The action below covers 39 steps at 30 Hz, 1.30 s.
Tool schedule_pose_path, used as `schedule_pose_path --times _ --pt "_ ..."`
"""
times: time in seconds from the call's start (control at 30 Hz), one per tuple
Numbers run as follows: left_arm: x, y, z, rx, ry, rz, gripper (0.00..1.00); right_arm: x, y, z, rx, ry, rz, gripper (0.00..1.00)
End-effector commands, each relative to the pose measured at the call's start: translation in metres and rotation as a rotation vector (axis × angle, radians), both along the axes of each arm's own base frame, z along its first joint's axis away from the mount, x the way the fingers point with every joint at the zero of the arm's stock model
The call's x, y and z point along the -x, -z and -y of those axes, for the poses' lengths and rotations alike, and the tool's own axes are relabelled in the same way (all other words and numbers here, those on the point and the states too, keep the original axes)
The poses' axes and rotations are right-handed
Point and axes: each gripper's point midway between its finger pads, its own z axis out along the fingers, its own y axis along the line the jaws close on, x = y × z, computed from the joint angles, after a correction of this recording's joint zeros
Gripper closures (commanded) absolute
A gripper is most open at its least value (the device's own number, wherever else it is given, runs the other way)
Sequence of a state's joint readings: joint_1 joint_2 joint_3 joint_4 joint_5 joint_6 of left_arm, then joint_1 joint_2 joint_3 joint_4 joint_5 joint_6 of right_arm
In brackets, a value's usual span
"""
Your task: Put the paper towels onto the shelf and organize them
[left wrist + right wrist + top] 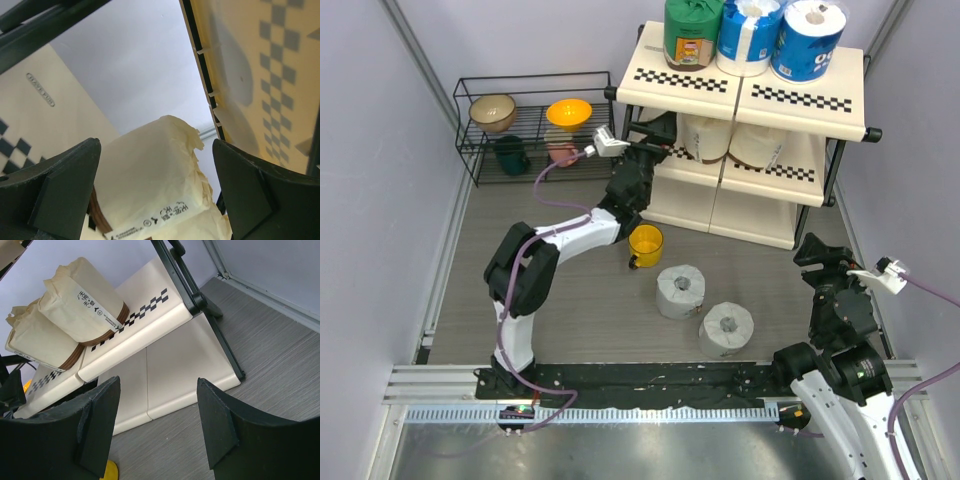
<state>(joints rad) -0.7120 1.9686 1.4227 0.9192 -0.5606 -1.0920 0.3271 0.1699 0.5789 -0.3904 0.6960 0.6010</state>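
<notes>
Nearest, at four o'clock of the worktop (570, 320): right end effector (157, 432), half spread, grasping nothing. Toward the middle: nearer grey-white roll (727, 330) and farther grey-white roll (680, 291), both unshelved, yellow cup (645, 243) at eleven o'clock of them. Beyond, at one o'clock: left end effector (156, 150) inside the middle tier of the shelf (800, 95), released, fingers (65, 195) beside a cream roll (150, 195). Reads as the letting-go of a placement. Next calls for backing straight out without dragging that roll, then fetching a grey-white one. Farthest, on top: green roll (692, 30), two blue-and-white rolls (748, 35). Clearance beside the cream roll visible only from the left wrist; the loose pair only from overhead.
</notes>
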Motion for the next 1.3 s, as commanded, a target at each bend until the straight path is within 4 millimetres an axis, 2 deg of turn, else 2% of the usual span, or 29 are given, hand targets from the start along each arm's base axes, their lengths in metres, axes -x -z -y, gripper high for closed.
schedule_pose_path --times 0.0,0.1,0.13,0.17,0.2,0.23,0.27,0.3,0.33,0.37,0.47,0.5,0.53,0.57,0.6,0.63,0.67,0.7,0.77,0.8,0.83,0.9,0.97,1.0,1.03,1.07,1.13,1.27 --pt "0.025 -0.043 -0.03 0.075 -0.029 0.098 0.0 0.003 -0.015 0.001 -0.033 0.003 0.049 0.32" --pt "0.041 -0.043 -0.037 0.073 -0.001 0.11 0.0 0.003 -0.013 0.0 -0.033 -0.003 0.043 0.32" --pt "0.046 -0.035 -0.038 0.059 0.01 0.099 0.0 0.003 -0.013 0.0 -0.032 -0.003 0.044 0.32" --pt "0.053 -0.044 -0.042 0.064 0.021 0.113 0.0 0.002 -0.013 0.0 -0.034 -0.001 0.042 0.32" --pt "0.06 -0.046 -0.04 0.042 0.049 0.124 0.0 0.002 -0.012 0.0 -0.034 -0.003 0.041 0.32" --pt "0.063 -0.039 -0.04 0.012 0.059 0.117 0.0 0.002 -0.012 -0.001 -0.035 -0.008 0.041 0.32" --pt "0.071 -0.046 -0.042 -0.01 0.069 0.127 0.0 0.002 -0.01 -0.001 -0.034 -0.008 0.039 0.32" --pt "0.076 -0.045 -0.04 -0.054 0.087 0.134 0.0 0.001 -0.009 -0.002 -0.034 -0.009 0.035 0.32" --pt "0.08 -0.036 -0.04 -0.09 0.097 0.119 0.0 0.001 -0.008 -0.002 -0.031 -0.011 0.032 0.32" --pt "0.089 -0.042 -0.045 -0.109 0.102 0.123 0.0 0.0 -0.008 -0.002 -0.033 -0.012 0.032 0.32" --pt "0.101 -0.019 -0.052 -0.232 0.111 0.078 0.0 0.0 -0.006 -0.002 -0.023 -0.009 0.023 0.32" --pt "0.111 -0.03 -0.06 -0.246 0.105 0.093 0.0 0.0 -0.006 -0.002 -0.022 -0.009 0.024 0.32" --pt "0.113 -0.008 -0.063 -0.329 0.104 0.041 0.0 0.0 -0.006 -0.002 -0.02 -0.01 0.022 0.32" --pt "0.117 -0.002 -0.067 -0.371 0.104 0.021 0.0 0.0 -0.005 -0.002 -0.016 -0.012 0.019 0.32" --pt "0.126 -0.009 -0.076 -0.394 0.099 0.024 0.0 -0.002 -0.005 -0.005 -0.016 -0.025 0.015 0.32" --pt "0.129 0.014 -0.078 -0.496 0.112 -0.039 0.0 -0.003 -0.005 -0.007 -0.013 -0.035 0.013 0.32" --pt "0.134 0.018 -0.083 -0.531 0.113 -0.057 0.0 -0.004 -0.005 -0.008 -0.009 -0.041 0.009 0.32" --pt "0.143 0.021 -0.093 -0.558 0.106 -0.068 0.0 -0.008 -0.002 -0.014 0.0 -0.066 -0.01 0.32" --pt "0.153 0.04 -0.108 -0.652 0.086 -0.11 0.0 -0.013 -0.004 -0.021 0.015 -0.102 -0.02 0.31" --pt "0.158 0.06 -0.116 -0.693 0.08 -0.143 0.0 -0.016 -0.003 -0.029 0.021 -0.143 -0.031 0.32" --pt "0.168 0.059 -0.13 -0.708 0.06 -0.15 0.0 -0.021 -0.002 -0.035 0.027 -0.168 -0.054 0.31" --pt "0.178 0.08 -0.15 -0.766 0.019 -0.194 0.0 -0.027 -0.001 -0.046 0.035 -0.222 -0.081 0.32" --pt "0.19 0.087 -0.169 -0.79 -0.012 -0.215 0.0 -0.034 -0.003 -0.067 0.039 -0.325 -0.106 0.32" --pt "0.194 0.104 -0.178 -0.825 -0.032 -0.248 0.0 -0.036 -0.003 -0.075 0.041 -0.367 -0.116 0.32" --pt "0.198 0.112 -0.184 -0.845 -0.038 -0.266 0.0 -0.035 -0.01 -0.087 0.037 -0.436 -0.108 0.33" --pt "0.203 0.111 -0.192 -0.844 -0.057 -0.261 0.0 -0.038 -0.005 -0.095 0.036 -0.47 -0.142 0.33" --pt "0.208 0.129 -0.203 -0.9 -0.078 -0.289 0.0 -0.038 -0.011 -0.105 0.028 -0.522 -0.151 0.33" --pt "0.217 0.139 -0.222 -0.947 -0.128 -0.301 0.0 -0.034 -0.003 -0.128 0.005 -0.647 -0.218 0.33"
